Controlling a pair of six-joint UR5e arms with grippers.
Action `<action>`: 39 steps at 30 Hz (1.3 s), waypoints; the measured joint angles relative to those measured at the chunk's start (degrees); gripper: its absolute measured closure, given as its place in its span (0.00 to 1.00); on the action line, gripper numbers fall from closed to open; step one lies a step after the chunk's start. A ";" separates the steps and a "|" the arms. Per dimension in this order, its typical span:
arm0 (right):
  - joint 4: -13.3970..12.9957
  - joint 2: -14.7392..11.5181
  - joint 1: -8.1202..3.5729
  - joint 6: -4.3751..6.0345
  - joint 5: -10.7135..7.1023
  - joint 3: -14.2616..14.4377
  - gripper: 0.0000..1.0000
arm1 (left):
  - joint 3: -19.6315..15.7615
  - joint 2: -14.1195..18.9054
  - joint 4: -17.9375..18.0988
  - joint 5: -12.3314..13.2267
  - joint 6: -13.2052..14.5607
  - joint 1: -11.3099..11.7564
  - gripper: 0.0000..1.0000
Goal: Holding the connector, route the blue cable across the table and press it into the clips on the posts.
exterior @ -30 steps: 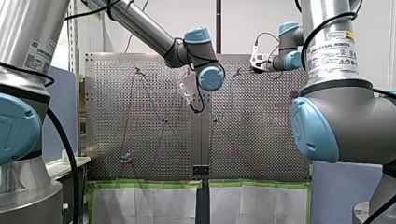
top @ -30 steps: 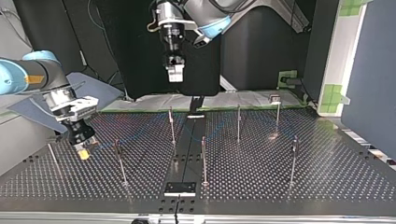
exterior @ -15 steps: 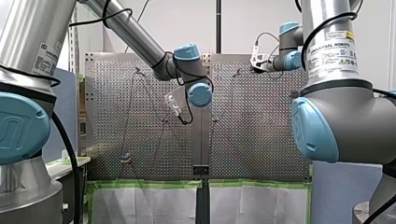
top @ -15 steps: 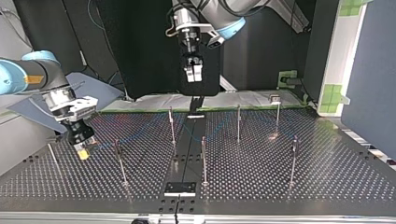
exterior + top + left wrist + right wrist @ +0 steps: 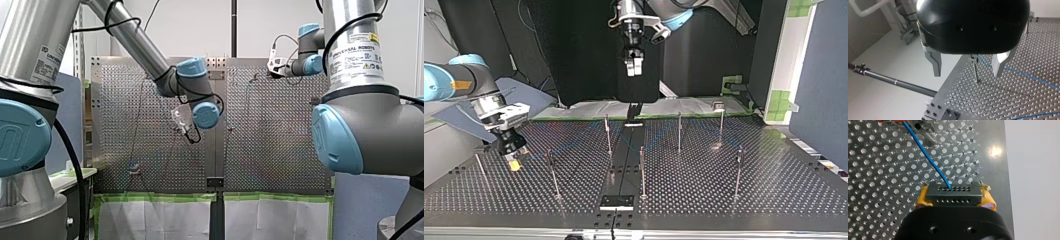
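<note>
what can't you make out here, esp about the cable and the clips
Right wrist view: the blue cable runs off the edge by a post; that clip is cut off.
Top view: posts too small to show clips; cable too faint.
Top view: my right gripper hides the connector.
Left wrist view: my left gripper's black body blocks the table beyond.

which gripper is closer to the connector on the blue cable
Right. My right gripper is clamped on the connector, lower over the table. My left gripper hangs open high in the air, well away from it.
</note>
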 joint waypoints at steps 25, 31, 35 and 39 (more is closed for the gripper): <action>0.01 0.00 -0.01 -0.02 0.00 0.00 1.00 | -12.22 -1.63 12.23 12.17 -6.77 4.77 0.00; 0.00 0.00 -0.11 -0.03 0.00 -0.01 1.00 | -14.98 -4.28 15.01 14.96 -9.53 7.53 0.00; 0.01 0.00 -0.18 -0.07 0.00 0.00 1.00 | -16.98 -6.27 16.97 16.95 -11.53 9.53 0.00; 0.01 0.00 -0.20 -0.08 0.00 0.00 1.00 | -18.87 -8.15 17.03 18.84 -13.42 11.42 0.00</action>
